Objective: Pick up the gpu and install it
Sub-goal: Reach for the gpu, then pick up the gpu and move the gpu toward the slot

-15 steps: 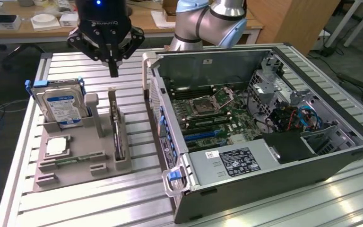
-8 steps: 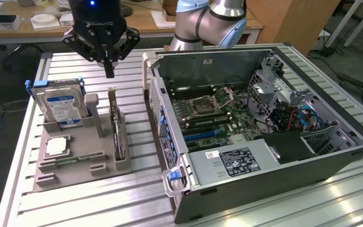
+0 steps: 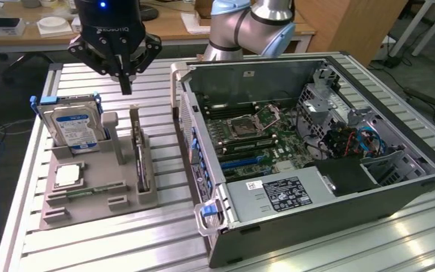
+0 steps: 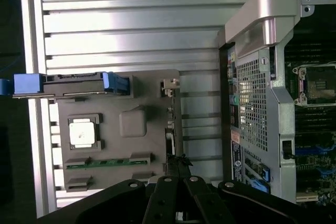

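Observation:
The gpu [image 3: 140,154] stands on edge in a slot of the grey holder [image 3: 89,207], on the side nearest the computer case. In the wrist view the gpu [image 4: 169,85] appears edge-on, its silver bracket at one end. My black gripper [image 3: 126,86] hangs above the holder, roughly in line with the card and well above it. Its fingers are shut together and hold nothing. In the wrist view the gripper [image 4: 177,163] has its tips over the card's other end.
The holder also carries a hard drive [image 3: 74,127] with blue clips, a square processor [image 3: 68,175] and a memory stick [image 3: 89,191]. The open computer case [image 3: 399,187] lies at the exterior view's right, motherboard [image 3: 259,139] exposed, its wall close beside the holder.

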Robot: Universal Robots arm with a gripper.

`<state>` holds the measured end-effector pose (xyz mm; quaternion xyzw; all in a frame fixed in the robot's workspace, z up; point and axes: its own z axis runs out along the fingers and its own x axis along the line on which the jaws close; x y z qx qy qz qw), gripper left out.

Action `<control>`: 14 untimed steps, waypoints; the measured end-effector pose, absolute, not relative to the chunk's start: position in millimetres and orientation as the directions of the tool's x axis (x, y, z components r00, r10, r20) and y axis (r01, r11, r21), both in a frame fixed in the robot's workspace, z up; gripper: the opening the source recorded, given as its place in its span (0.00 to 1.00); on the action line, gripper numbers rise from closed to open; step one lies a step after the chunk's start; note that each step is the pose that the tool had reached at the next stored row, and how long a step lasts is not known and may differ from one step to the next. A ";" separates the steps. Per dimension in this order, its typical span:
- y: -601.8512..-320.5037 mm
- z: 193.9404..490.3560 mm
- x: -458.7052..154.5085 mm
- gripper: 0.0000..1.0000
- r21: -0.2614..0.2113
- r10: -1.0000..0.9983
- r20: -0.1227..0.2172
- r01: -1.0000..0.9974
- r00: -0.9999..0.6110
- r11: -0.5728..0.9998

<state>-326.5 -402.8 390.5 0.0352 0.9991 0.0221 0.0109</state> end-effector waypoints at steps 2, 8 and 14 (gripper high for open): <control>-402.8 390.4 -327.5 0.10 0.045 0.071 -0.020 0.070 -0.997 0.997; -402.8 390.4 -327.5 0.10 0.045 0.071 -0.020 0.070 -0.997 0.997; -402.8 390.4 -327.5 0.10 0.045 0.071 -0.020 0.070 -0.997 0.997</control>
